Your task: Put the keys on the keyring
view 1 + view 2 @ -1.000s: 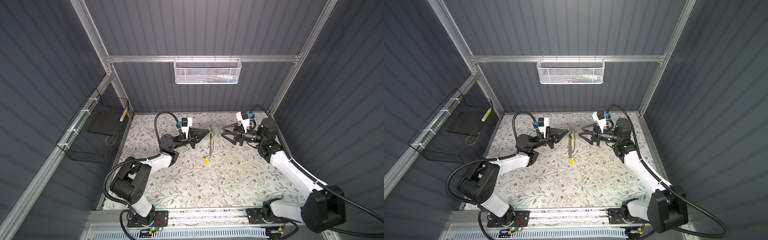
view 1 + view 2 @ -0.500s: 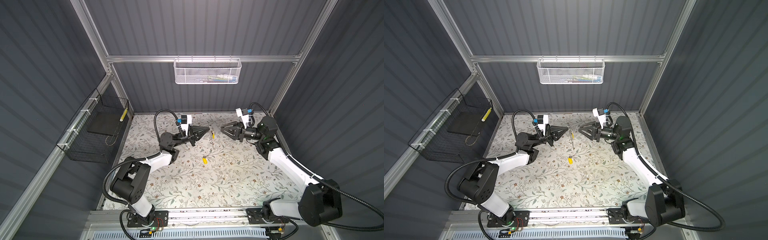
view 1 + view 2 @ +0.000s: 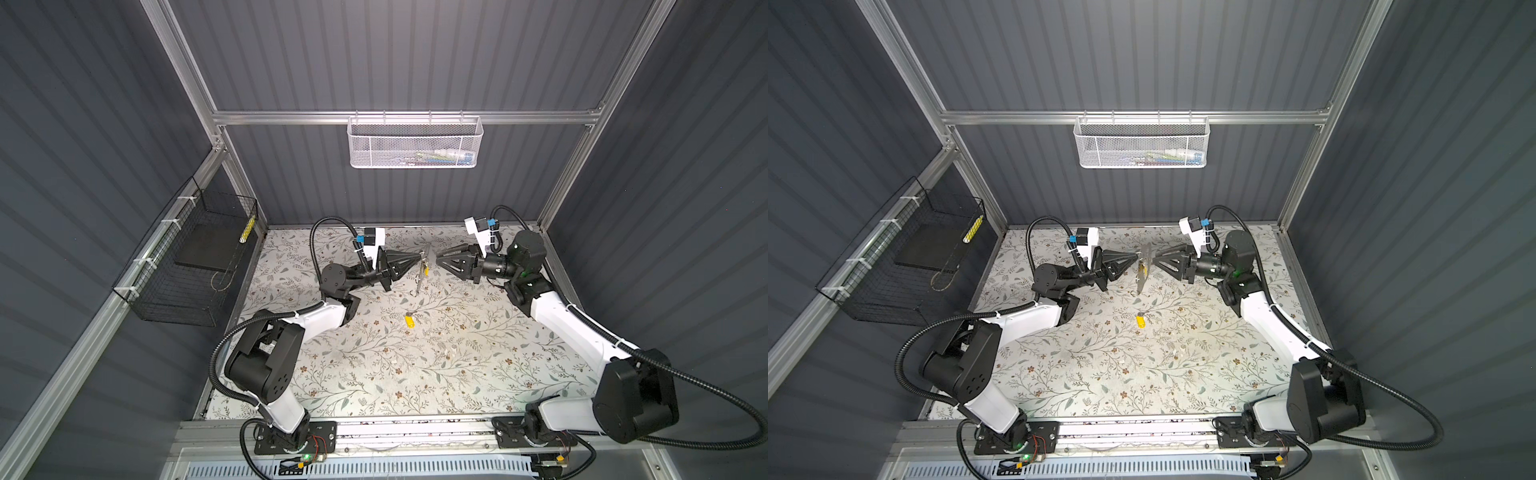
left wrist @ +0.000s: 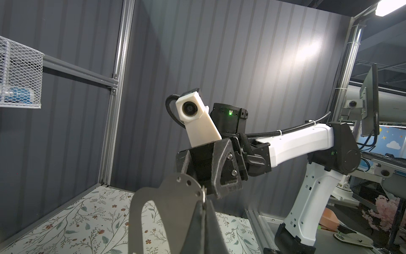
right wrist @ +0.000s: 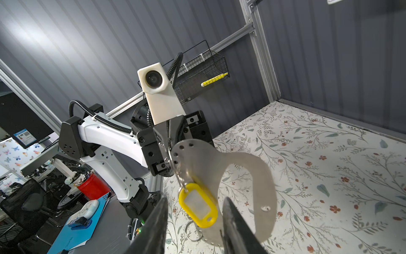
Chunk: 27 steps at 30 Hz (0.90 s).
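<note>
While my left gripper [image 4: 203, 206] is clamped shut on the top tab of the keyring [image 4: 169, 198], the loop hangs clear of the table [image 3: 374, 374]. It shows edge-on in both top views, with its long axis near upright. The hung key [image 5: 198, 205] dangles from a hole in that same tab, right by the left fingertips, and looks threaded, so I count 1 of 2 done. Its yellow tag lies against the loop's face, long axis pointing down and a bit tilted.

My right gripper [image 5: 195, 199] faces the left one from the other side of the loop. Its jaws are part open, 1 finger on either side of the tag across its short width. There is a small gap on both sides, so I see no grip.

The loose key [image 3: 410, 321] lies flat on the table, in front of the loop and well below it, about midway between the 2 arms. Left is busy holding, so I judge right is the arm to fetch it. That means pulling back from the hung key, then dropping toward the front. One risk: closing on the hung tag would tug the loop in the left grip.
</note>
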### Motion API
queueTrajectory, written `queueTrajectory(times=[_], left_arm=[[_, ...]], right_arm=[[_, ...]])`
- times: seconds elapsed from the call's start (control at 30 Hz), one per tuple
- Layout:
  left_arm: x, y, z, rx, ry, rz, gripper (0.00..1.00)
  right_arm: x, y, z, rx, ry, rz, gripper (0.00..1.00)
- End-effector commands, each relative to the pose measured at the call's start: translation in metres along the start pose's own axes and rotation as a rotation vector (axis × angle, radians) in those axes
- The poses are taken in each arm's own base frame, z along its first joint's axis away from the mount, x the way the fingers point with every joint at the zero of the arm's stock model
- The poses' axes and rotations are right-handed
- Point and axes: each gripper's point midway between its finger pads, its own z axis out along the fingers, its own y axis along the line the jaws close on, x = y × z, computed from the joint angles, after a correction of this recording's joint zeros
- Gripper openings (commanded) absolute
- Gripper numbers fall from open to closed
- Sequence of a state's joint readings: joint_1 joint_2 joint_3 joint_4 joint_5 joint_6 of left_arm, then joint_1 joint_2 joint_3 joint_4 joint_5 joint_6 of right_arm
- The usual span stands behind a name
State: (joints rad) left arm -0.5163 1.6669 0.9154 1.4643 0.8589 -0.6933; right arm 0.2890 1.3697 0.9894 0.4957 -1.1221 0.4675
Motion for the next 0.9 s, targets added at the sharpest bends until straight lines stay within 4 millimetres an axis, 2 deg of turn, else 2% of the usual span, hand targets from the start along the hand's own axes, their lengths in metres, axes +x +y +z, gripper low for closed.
queueTrajectory(times=[0.0, 0.57, 0.87], left_arm=[[-0.012, -0.011, 0.003, 0.049, -0.026, 0.051, 0.00], [-0.014, -0.015, 0.004, 0.061, -0.023, 0.058, 0.00], [-0.013, -0.013, 0.004, 0.056, -0.024, 0.051, 0.00]], right_arm=[[-0.007, 0.005, 0.007, -0.009, 0.008, -0.057, 0.40], [-0.008, 0.006, 0.017, -0.025, 0.025, -0.065, 0.27], [-0.007, 0.013, 0.021, -0.061, 0.035, -0.080, 0.22]])
